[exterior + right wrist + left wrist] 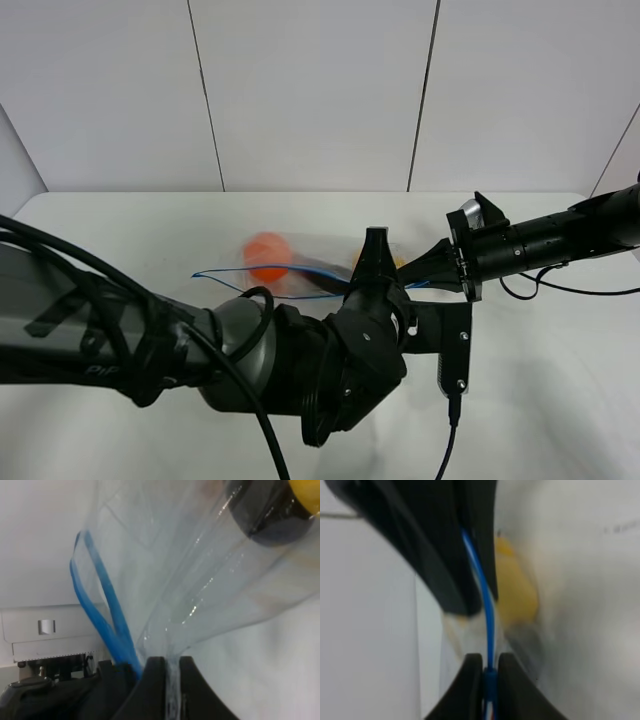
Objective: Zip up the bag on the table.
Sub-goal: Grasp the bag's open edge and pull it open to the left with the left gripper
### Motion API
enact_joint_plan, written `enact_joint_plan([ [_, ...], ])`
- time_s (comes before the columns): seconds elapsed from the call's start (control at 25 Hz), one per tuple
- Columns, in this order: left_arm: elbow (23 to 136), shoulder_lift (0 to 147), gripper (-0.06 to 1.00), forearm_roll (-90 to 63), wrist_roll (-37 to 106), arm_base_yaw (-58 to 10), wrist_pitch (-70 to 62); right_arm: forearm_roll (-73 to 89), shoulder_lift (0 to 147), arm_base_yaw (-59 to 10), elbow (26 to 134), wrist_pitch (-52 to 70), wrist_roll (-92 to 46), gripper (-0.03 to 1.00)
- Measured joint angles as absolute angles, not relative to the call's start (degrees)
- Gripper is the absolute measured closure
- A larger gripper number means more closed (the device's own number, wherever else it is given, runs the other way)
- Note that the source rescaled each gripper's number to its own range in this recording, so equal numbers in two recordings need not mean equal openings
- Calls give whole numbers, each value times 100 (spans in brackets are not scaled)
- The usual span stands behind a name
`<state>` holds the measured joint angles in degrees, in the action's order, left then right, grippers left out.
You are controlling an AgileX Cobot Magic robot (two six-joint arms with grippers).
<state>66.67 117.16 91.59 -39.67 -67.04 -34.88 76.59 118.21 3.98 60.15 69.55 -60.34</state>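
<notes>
Item: bag (pixel 285 268), clear plastic, on the table (pixel 120 230), nearer its far edge. Tools: left gripper (pixel 490 664) pinched shut on the zipper strip (pixel 489 610); right gripper (pixel 168 667) clamped on the bag's end. Handling, judged: hold that end taut, slide the pinch straight along the strip.

Brightly and evenly lit by diffuse light, with only faint soft shadows on the table (pixel 560 400); motion-blurred at the bag (pixel 285 272) in the high view, heavily defocused throughout the left wrist view, sharper in the right wrist view with thin glare streaks along plastic creases.
</notes>
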Motion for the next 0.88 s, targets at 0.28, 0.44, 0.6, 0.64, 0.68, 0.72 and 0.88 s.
enact_joint_plan([
  [0.28,6086,11447,94,9103,-3924,-6546,-3690,7584,11821,398,6015,6887,-6034,97],
  [0.44,5761,11141,94,9085,-3924,-6312,-3690,7582,11821,398,6015,6887,-6034,97],
  [0.6,5429,10893,94,9071,-3924,-6116,-3746,7547,11821,398,6015,6887,-6034,97],
  [0.64,5346,10865,94,9063,-3924,-6075,-3759,7535,11821,398,6015,6887,-6034,97],
  [0.68,5275,10837,94,9034,-3924,-6029,-3792,7522,11821,398,6015,6885,-6034,97],
  [0.72,5195,10822,94,9010,-3924,-5983,-3822,7518,11821,398,6015,6880,-6034,97],
  [0.88,4933,10817,94,8969,-3924,-5801,-3854,7481,11821,398,6015,6872,-6034,97],
])
